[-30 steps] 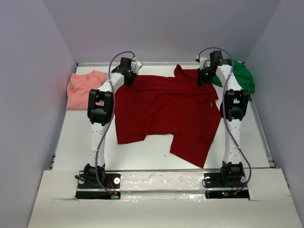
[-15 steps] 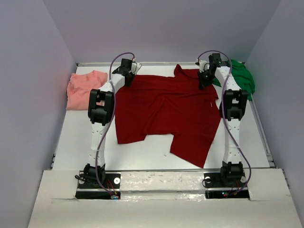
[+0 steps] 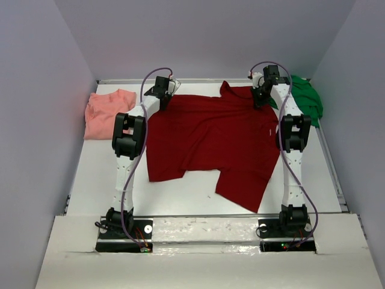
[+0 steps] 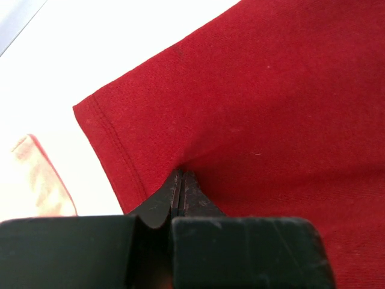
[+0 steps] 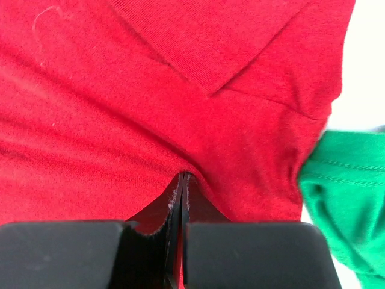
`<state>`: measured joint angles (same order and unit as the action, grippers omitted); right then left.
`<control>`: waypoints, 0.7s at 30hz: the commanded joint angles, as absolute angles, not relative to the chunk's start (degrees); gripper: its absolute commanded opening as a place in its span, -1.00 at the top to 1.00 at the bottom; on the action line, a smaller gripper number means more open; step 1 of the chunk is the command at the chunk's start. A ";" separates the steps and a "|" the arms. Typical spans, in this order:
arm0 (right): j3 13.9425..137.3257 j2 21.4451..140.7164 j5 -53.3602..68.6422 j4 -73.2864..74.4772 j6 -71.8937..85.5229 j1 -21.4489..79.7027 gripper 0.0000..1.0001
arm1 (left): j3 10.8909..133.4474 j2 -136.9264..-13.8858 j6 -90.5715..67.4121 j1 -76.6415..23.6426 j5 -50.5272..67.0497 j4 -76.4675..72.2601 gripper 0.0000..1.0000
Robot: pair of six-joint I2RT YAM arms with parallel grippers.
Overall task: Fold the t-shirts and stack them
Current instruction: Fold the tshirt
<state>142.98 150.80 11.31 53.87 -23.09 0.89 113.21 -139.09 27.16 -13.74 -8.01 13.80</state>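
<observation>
**Both arms hold the red shirt almost still in the frame**

Compared with the earlier pictures, the left gripper stands slightly farther from the upper edge of the top view, and the upper edge of the dark red shirt has hardly moved.

The left gripper has its jaws fully closed on a pinch of red cloth just beside a stitched hem, at the upper left corner of the shirt. The right gripper is closed in the same way on red cloth below the collar point, at the upper right. I think the two corners are held so that the shirt can be drawn flat and straight on the table before the first fold.

The red shirt lies in the middle of the top view, spread wide, with its collar at the upper middle. It is not yet smooth. Soft creases cross it, and the lower edge is uneven, with one flap reaching lower at the lower right.

The pink shirt lies crumpled at the upper left. The green shirt lies crumpled at the upper right, touching the red one in the right wrist view.
</observation>
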 commanded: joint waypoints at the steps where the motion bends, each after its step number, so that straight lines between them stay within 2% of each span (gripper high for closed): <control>1: 144.58 155.39 4.49 50.89 -23.73 0.53 1.00 | 110.66 -137.37 29.18 -13.27 -13.26 15.29 1.00; 16: 143.53 156.01 2.02 49.04 -29.09 1.05 1.00 | 110.65 -136.76 34.18 -15.82 -25.57 11.43 1.00; 21: 139.49 153.29 5.53 49.66 -28.92 1.58 1.00 | 111.18 -137.81 36.12 -17.93 -27.86 9.14 1.00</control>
